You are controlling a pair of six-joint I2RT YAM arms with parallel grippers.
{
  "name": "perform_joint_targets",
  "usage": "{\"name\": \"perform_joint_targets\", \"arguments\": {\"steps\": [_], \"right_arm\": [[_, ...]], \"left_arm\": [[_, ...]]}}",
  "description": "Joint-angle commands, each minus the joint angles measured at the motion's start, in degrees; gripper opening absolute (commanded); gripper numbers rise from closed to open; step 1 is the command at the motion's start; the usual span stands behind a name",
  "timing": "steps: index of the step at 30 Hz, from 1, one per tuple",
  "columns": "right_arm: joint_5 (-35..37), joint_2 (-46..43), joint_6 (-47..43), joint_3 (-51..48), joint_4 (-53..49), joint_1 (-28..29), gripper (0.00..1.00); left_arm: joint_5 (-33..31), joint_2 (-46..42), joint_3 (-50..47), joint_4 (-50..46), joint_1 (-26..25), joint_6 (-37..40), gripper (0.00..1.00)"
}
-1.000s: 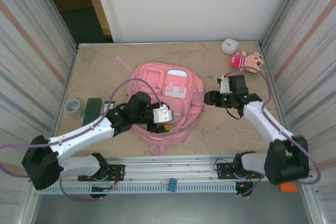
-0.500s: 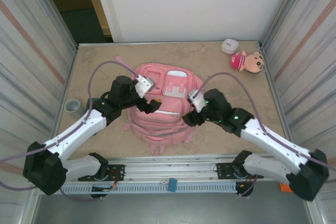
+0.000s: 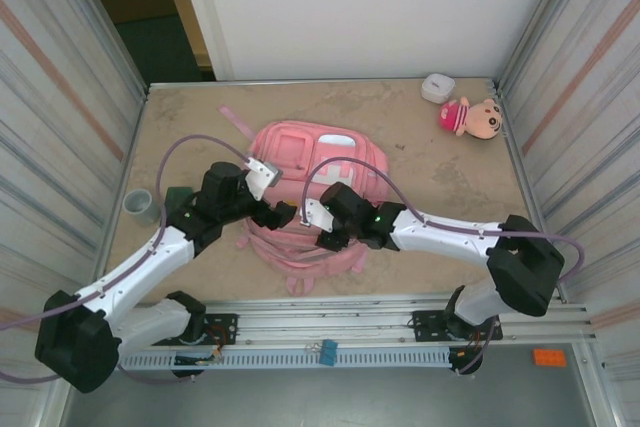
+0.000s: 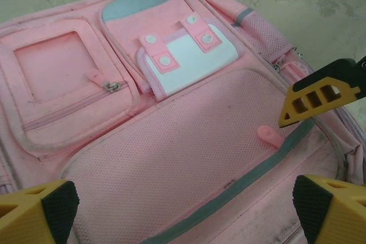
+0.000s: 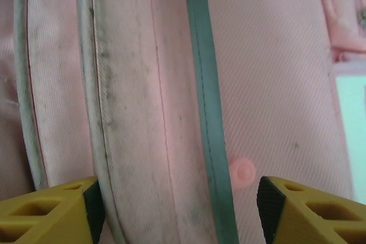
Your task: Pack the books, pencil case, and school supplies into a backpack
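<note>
The pink backpack (image 3: pixel 305 147) lies flat on the table with its front pockets facing up. My left gripper (image 3: pixel 284 215) hangs open over its lower mesh pocket (image 4: pixel 171 158), its yellow fingers (image 4: pixel 40 210) spread wide. My right gripper (image 3: pixel 319 237) is open just beside it, low over the backpack's near edge. A pink zipper pull (image 5: pixel 243 172) sits beside the grey-green trim stripe (image 5: pixel 209 112), between the right gripper's (image 5: pixel 180 210) fingers. One right finger (image 4: pixel 320 92) shows above that zipper pull (image 4: pixel 269 135) in the left wrist view. The book is hidden.
A grey cup (image 3: pixel 140 205) and a dark green object (image 3: pixel 178 193) stand at the left by my left arm. A plush doll (image 3: pixel 470 115) and a small white object (image 3: pixel 437 87) lie at the back right. Metal walls close in both sides.
My right arm has swung left across the backpack to its near edge. The left gripper has moved left and farther from the near edge. Both grippers now sit close together over the lower front pocket.
</note>
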Motion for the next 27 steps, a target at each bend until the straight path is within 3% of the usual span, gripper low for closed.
{"name": "perform_joint_targets", "arguments": {"steps": [1,6,8,10,12,17,23,27], "right_arm": [[1.69,2.36,-4.15,1.85,4.72,0.25,0.70],[3.06,4.88,-6.61,2.91,3.96,-0.59,0.60],[2.33,4.00,-7.37,3.72,3.10,-0.67,0.41],[-0.66,2.09,-7.35,4.91,2.19,-1.26,0.15],[-5.56,-0.19,-6.92,5.91,1.42,-2.45,0.03],[-18.19,-4.68,-2.28,7.37,3.56,-7.51,0.00],[-27.41,-7.65,2.21,7.37,8.12,-12.15,0.00],[-32.02,-8.86,3.31,7.14,9.20,-13.11,0.00]], "left_arm": [[-0.91,-1.69,-1.14,0.55,0.73,-0.74,0.99],[-1.39,-2.02,-1.13,0.37,1.24,0.33,0.98],[-1.14,-2.13,-0.74,-0.27,1.31,2.47,0.96],[0.03,-1.95,-0.14,-1.28,1.30,5.83,0.96],[3.50,-1.46,1.13,-2.98,1.33,10.77,0.95],[15.89,1.59,6.32,-9.22,0.91,23.50,0.93],[14.61,6.18,9.66,-10.31,0.46,29.91,0.91],[10.83,10.20,12.39,-10.31,-0.32,32.04,0.83]]}}
